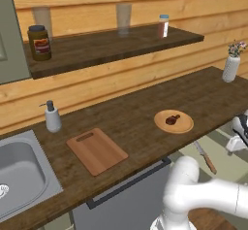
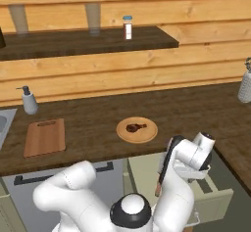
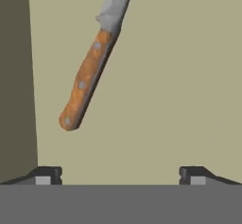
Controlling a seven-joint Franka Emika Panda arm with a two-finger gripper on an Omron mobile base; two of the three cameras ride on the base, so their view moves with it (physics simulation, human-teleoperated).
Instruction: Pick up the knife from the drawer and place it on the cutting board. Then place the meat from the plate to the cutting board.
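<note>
In the hand view the knife is seen lying flat on the pale floor of the open drawer, its long axis running diagonally: blade toward the top of the frame, wooden handle toward the lower left. The end effector is spread wide with nothing pinched, and the knife is left untouched, up and left of the midpoint between the fingertips.

One knife, one cutting board, one plate, one meat chunk, two glasses, one jar, one soap dispenser, one vase, one shaker, one sink.
</note>
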